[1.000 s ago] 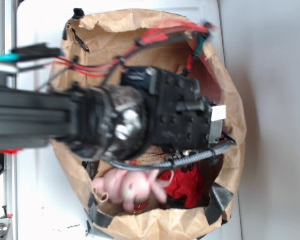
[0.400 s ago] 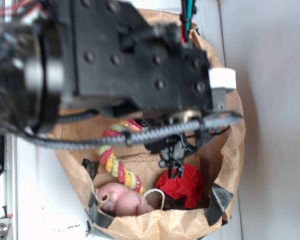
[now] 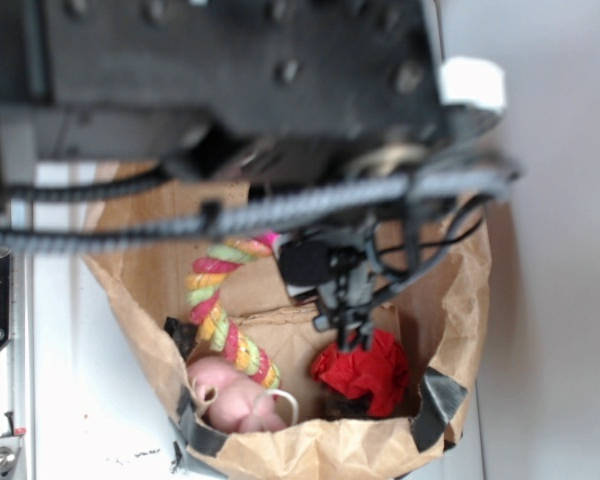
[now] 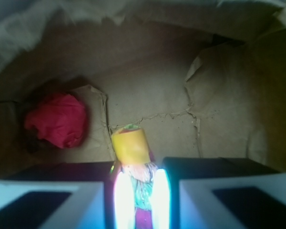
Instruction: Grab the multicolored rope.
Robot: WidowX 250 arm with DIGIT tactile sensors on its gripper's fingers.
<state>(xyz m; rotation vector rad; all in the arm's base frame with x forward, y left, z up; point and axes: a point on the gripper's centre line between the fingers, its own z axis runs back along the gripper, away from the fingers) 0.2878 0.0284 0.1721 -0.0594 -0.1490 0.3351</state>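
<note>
Multicolored rope (image 3: 220,305) hangs inside brown paper bag (image 3: 450,290), upper end pinched in gripper (image 4: 141,191), lower end trailing down to pink plush bunny (image 3: 230,398) at bag's lower-left wall. Wrist view: both pads closed tight on rope end, yellow tip poking out past them. Red cloth (image 3: 362,368) sits by lower-right wall, apart from rope. Arm body blurs across bag's top edge.
</note>
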